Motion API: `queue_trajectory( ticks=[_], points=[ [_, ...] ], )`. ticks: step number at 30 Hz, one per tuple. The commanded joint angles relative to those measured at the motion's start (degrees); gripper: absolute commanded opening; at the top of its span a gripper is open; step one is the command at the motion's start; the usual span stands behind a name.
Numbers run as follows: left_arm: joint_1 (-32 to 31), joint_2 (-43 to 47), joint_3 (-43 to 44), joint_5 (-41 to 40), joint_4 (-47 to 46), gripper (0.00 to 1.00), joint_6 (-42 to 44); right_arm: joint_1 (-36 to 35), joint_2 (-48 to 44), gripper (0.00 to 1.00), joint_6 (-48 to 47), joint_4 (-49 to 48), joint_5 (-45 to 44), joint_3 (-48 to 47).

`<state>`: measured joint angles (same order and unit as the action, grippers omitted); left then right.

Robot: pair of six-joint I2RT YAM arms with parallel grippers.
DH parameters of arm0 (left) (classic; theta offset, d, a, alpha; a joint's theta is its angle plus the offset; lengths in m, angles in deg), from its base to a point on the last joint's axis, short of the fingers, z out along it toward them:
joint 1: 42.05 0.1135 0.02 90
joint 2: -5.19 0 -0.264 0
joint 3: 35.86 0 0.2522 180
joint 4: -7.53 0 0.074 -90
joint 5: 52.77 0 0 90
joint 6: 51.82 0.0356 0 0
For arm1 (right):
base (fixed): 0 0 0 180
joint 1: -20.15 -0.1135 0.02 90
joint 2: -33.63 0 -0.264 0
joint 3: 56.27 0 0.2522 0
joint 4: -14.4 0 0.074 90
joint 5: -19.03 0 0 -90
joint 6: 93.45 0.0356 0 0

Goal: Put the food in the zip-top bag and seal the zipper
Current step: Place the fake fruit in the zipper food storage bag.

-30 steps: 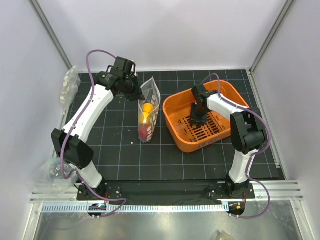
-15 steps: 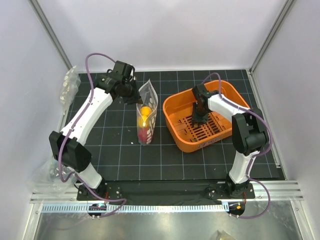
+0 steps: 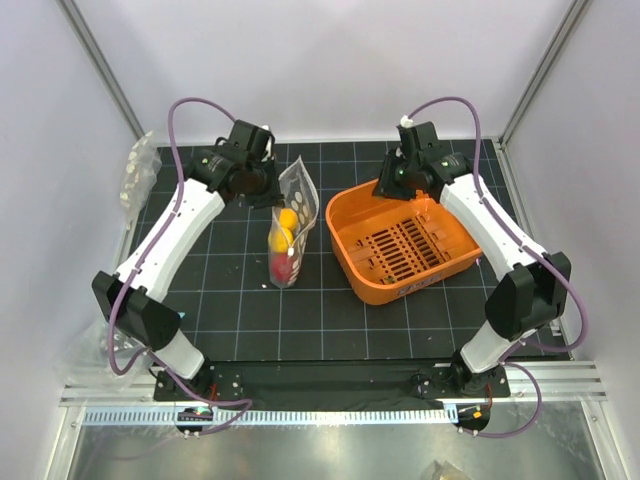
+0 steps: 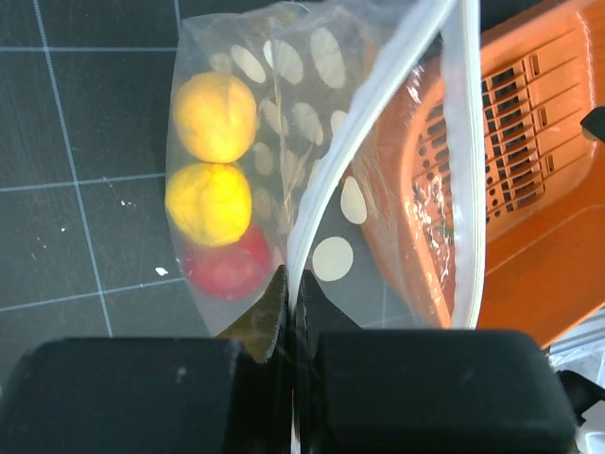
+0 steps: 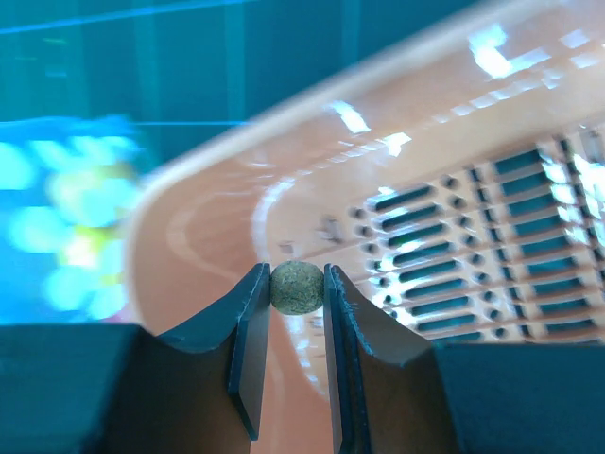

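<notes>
Clear dotted plastic, the zip-top bag [image 4: 312, 189] stands on the black gridded mat [image 3: 230, 290] just left of the orange slotted basket [image 3: 345, 255], its mouth gaping upward. Two yellow fruits [image 4: 216, 115] and a red fruit [image 4: 227, 265] sit together at its bottom. The left gripper [image 4: 291, 312] is pinched tight on one lip, right at the white zipper [image 4: 462, 170] strip. Above the basket's far corner, the right gripper [image 5: 297, 288] clasps a small olive-green ball [image 5: 297, 288], likely the last piece. To do this well, I'd say it should cross until directly over the opening and drop low before letting go, while the left gripper holds the lip taut.
</notes>
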<state>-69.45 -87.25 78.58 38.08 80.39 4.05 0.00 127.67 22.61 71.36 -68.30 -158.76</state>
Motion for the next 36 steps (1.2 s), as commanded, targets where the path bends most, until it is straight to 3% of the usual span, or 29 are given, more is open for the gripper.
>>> queue_trajectory(
  ticks=[1, 10, 16, 30, 32, 33, 36],
  points=[
    [-0.99, -0.19, 3.55, -1.11, 3.66, 0.0, 1.08, -3.57, -1.32, 0.3, 1.01, -1.36, 4.7, -5.47],
    [-2.4, 2.44, -1.28, 0.65, 1.73, 0.0, 1.17, -11.32, -0.79, 0.29, -3.82, -5.05, 13.49, -16.99],
    [-2.49, 4.81, -2.94, 1.0, 0.85, 0.0, 0.38, -15.54, 0.44, 0.3, -3.48, -7.25, 18.5, -17.27],
    [-2.49, 8.51, -6.73, 3.2, -1.43, 0.0, -1.11, -22.66, 4.04, 0.32, -7.17, -2.51, 17.54, -14.81],
    [-2.49, 8.77, -7.25, 3.38, -2.13, 0.0, -1.11, -22.92, 4.48, 0.37, -7.34, -1.72, 17.36, -15.07],
    [-2.49, 8.95, -7.87, 3.29, -2.66, 0.0, -1.2, -22.93, 4.49, 0.59, -7.26, -1.37, 17.01, -15.24],
    [-2.49, 9.04, -8.31, 3.29, -3.36, 0.0, -1.38, -22.93, 3.61, 0.99, -7.61, -0.66, 14.73, -15.07]
  ],
)
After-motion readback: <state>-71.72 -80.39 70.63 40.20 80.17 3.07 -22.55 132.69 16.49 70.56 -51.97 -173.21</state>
